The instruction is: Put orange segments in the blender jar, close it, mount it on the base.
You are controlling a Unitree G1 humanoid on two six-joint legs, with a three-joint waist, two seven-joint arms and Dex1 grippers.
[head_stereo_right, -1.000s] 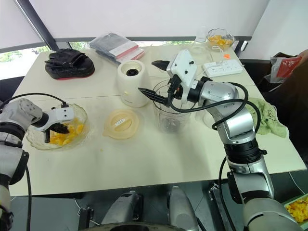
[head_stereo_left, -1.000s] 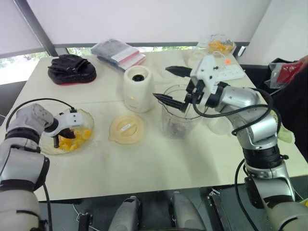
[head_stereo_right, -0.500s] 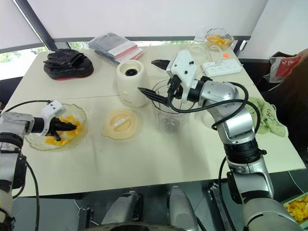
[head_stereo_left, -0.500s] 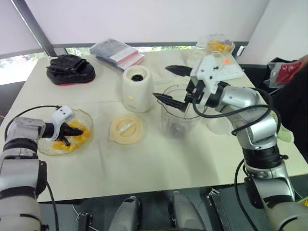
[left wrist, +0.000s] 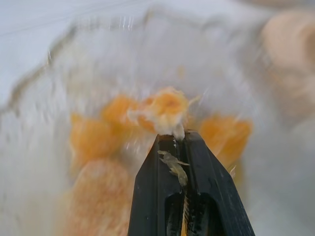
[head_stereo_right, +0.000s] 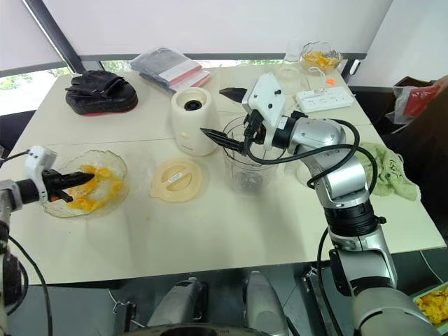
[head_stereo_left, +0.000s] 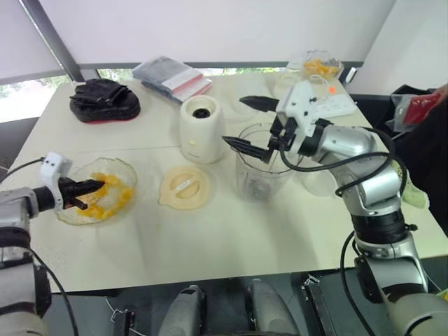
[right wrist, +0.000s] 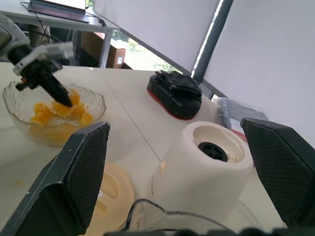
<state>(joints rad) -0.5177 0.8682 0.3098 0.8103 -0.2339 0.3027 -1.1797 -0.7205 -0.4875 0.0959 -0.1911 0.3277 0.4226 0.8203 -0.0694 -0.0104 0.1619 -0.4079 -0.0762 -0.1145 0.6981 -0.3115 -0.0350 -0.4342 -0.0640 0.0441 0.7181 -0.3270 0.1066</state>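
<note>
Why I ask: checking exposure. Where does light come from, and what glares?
Left eye view: daylight from windows behind the table, faint shadows beside the lid and base. Left wrist view: bright glints on the glass bowl past the left tool. Right wrist view: a bright window behind the black mitt.

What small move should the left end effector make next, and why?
Probably lift the left end effector straight up: it pinches an orange segment in the clear glass bowl, and the transparent blender jar stands open, its cream round lid lying on the table.
</note>
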